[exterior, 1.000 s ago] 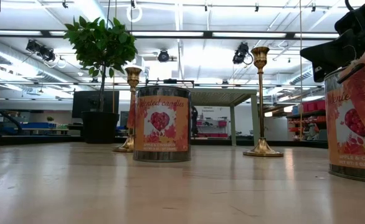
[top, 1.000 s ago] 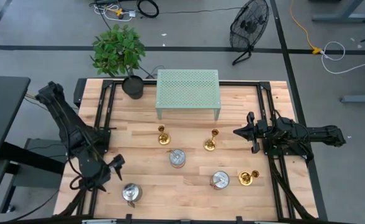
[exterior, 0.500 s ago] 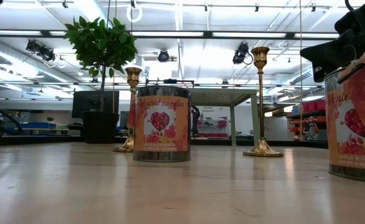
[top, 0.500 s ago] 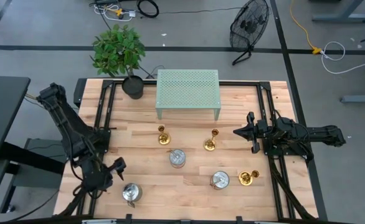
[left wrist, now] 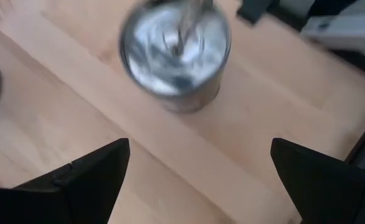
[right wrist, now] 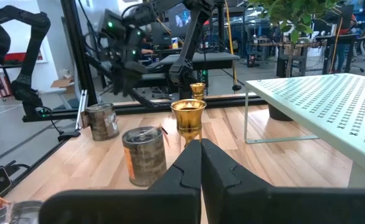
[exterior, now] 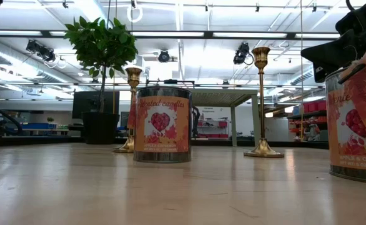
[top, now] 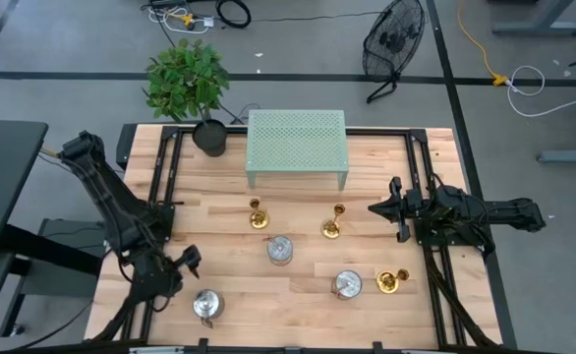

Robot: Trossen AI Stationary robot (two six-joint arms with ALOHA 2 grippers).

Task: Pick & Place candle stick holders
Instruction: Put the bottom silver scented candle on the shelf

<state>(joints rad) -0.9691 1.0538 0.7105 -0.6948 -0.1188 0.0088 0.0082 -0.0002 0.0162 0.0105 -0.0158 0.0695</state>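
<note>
i see three shiny brass candle stick holders [top: 257, 215] upright on the worktop [top: 229, 256], two ahead of the green rack [top: 296, 143], one by a lidded tin [top: 347, 284]. left end effector [top: 192, 262] released behind and to the left of another tin [top: 207, 305]; right end effector [top: 378, 208] clenched, empty.

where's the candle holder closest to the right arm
In the high view, the candle stick holder stands near the table's front right, just right of a silver-lidded tin and in front of the right gripper.
</note>
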